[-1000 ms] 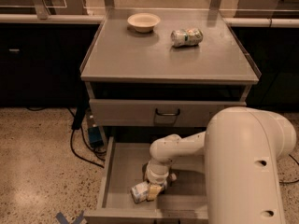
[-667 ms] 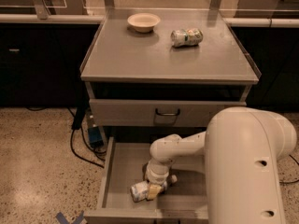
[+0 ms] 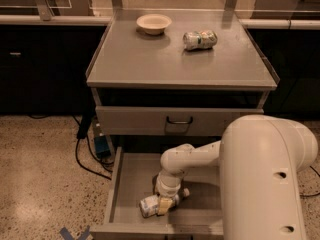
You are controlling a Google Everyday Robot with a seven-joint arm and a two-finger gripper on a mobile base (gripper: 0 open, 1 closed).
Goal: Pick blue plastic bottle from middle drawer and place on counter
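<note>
- Hanging low inside the middle drawer (image 3: 131,184), the gripper (image 3: 167,202) sits directly over the blue plastic bottle (image 3: 149,206), which lies on its side.
- Its hold: can't tell.
- Counter (image 3: 150,59) well above.

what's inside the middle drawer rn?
The blue plastic bottle lies on its side on the middle drawer floor, with the gripper down on it. The robot arm covers the drawer's right part, so anything there is unseen.
</note>
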